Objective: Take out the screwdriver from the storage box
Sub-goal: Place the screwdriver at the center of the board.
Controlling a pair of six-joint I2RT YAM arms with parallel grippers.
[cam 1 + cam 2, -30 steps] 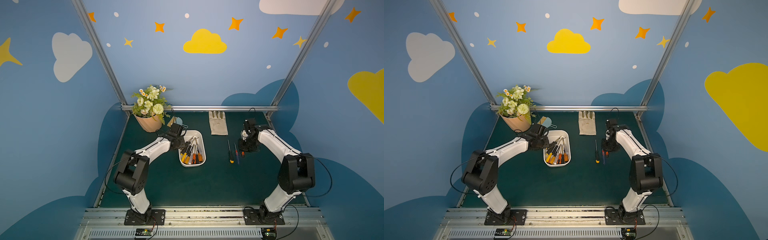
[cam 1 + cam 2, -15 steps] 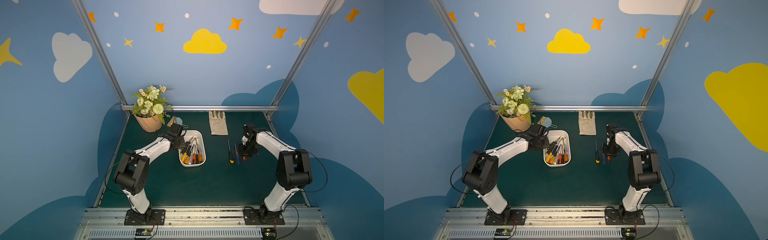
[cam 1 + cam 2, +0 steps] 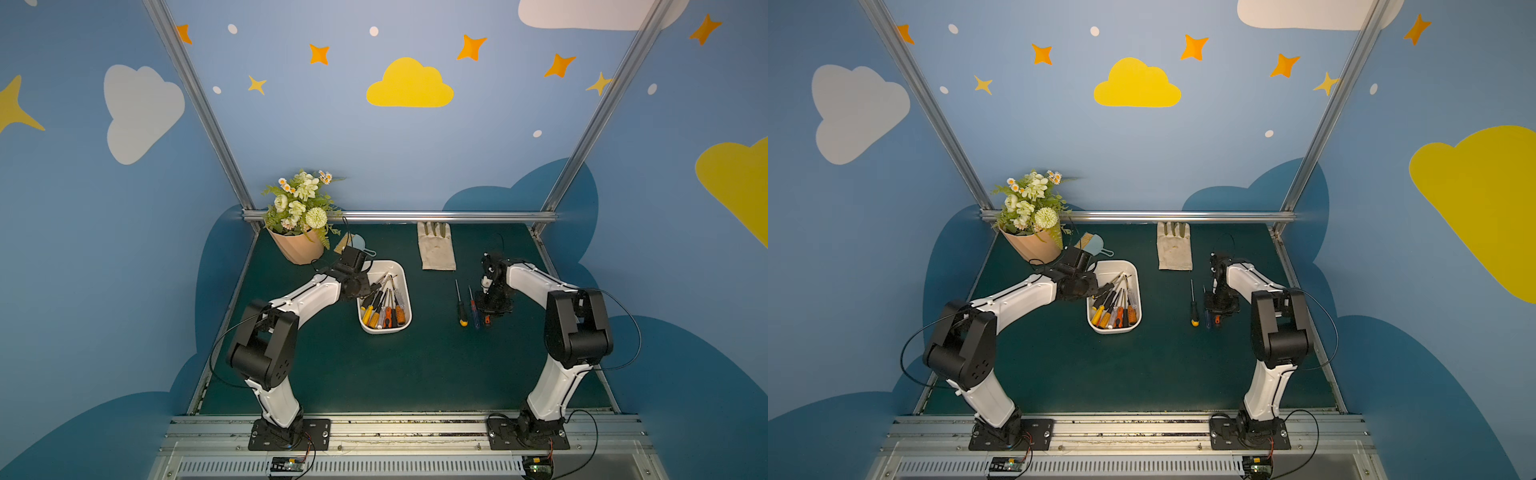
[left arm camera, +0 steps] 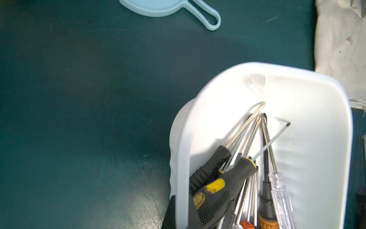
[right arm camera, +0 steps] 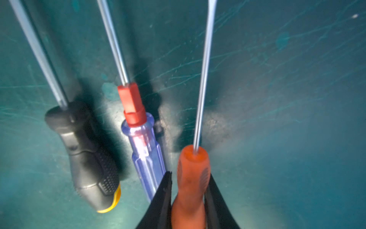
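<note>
With the black-handled screwdriver (image 5: 87, 158) and blue-handled screwdriver (image 5: 146, 156) already on the worktop (image 3: 415, 374), the right tool (image 5: 189, 176) grips the orange-handled screwdriver (image 5: 193, 168) low beside them, while the left tool (image 3: 360, 291), closed, seems to pinch the rim of the storage box (image 3: 405, 274), where several other screwdrivers (image 3: 384, 309) lie.

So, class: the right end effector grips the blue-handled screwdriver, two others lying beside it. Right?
No: the right wrist view shows the right end effector gripping the orange-handled screwdriver; the blue-handled screwdriver and black-handled screwdriver lie beside it.
</note>
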